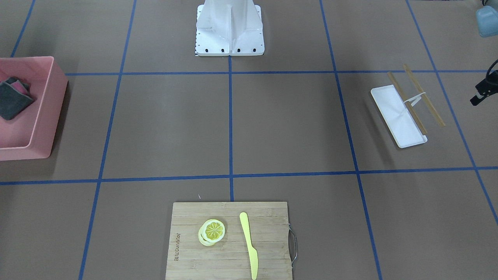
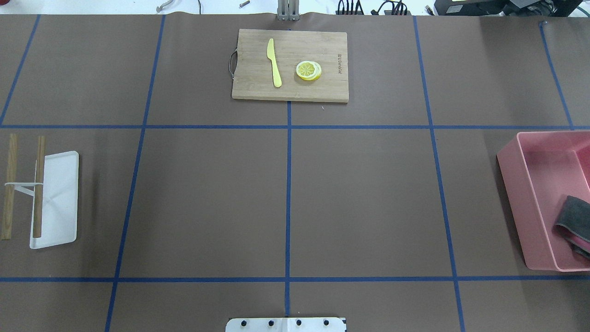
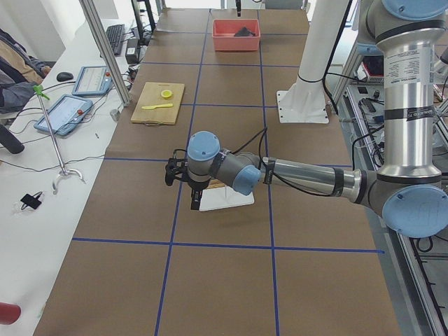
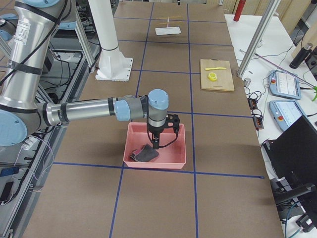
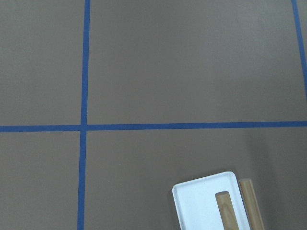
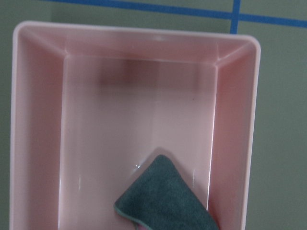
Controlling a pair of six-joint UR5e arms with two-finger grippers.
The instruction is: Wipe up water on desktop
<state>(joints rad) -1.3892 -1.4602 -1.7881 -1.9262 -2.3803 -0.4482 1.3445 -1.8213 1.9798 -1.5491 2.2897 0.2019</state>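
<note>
The right end effector (image 4: pixel 157 143) hangs over the pink bin (image 4: pixel 173 151), pointing down at a folded grey cloth (image 6: pixel 165 196) lying in the bin; I cannot tell whether its fingers are spread or pressed together. The left end effector (image 3: pixel 195 201), likewise unclear, hovers at the far end of the brown, blue-taped surface (image 2: pixel 359 198) from the bin, above a white tray (image 2: pixel 64 198) with two wooden sticks (image 2: pixel 39 184). Midway along from the bin, at the operators' edge, a bamboo cutting board (image 2: pixel 258 87) carries a yellow knife (image 2: pixel 274 62), lemon slices (image 2: pixel 309 70), and an engraved brand mark too small to read.
</note>
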